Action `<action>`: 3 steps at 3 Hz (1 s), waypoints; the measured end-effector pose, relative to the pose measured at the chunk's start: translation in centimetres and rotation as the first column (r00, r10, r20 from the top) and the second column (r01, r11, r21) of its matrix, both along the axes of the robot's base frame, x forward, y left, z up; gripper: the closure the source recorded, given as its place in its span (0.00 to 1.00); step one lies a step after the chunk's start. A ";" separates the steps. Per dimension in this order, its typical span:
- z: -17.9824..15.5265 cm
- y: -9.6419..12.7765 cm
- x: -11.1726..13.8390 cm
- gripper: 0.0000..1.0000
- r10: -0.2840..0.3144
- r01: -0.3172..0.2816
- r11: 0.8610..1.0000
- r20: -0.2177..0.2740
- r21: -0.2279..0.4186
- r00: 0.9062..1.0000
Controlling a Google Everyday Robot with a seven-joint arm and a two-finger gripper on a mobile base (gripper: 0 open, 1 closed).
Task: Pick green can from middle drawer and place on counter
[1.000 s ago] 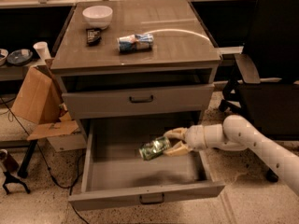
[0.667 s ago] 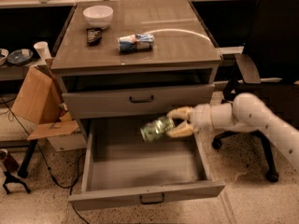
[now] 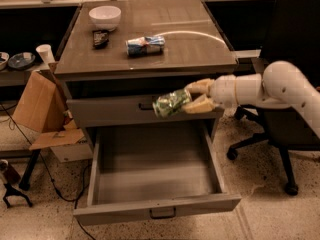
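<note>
Presently we see our gripper (image 3: 187, 99) clamped on the green can (image 3: 169, 104), holding it in the air before the upper drawer front (image 3: 107, 112), above the open middle drawer (image 3: 155, 166), just below the counter (image 3: 180, 54).

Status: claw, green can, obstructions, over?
Claw shut on green can, at upper drawer front. Can above open middle drawer, below counter. Blue-and-white can, bowl on counter.

The gripper (image 3: 189, 98) with the green can (image 3: 171, 103), above the middle drawer (image 3: 155, 205)
It holds the can before the upper drawer front (image 3: 112, 113), below the counter (image 3: 195, 51) edge; on the counter a bowl (image 3: 105, 17) sits back left, a second can (image 3: 145, 45) centre.
</note>
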State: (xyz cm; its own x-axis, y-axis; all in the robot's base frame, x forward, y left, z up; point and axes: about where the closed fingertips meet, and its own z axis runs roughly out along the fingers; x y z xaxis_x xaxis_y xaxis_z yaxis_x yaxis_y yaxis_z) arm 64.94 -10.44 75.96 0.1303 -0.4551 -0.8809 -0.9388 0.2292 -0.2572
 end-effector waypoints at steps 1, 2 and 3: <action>5.2 -1.9 2.4 1.00 -0.107 0.107 0.994 0.009 -0.027 0.994; 5.8 -2.1 2.8 1.00 -0.125 0.124 0.992 -0.003 -0.026 0.992; 4.4 -1.7 2.9 1.00 -0.119 0.120 0.993 -0.028 0.022 0.992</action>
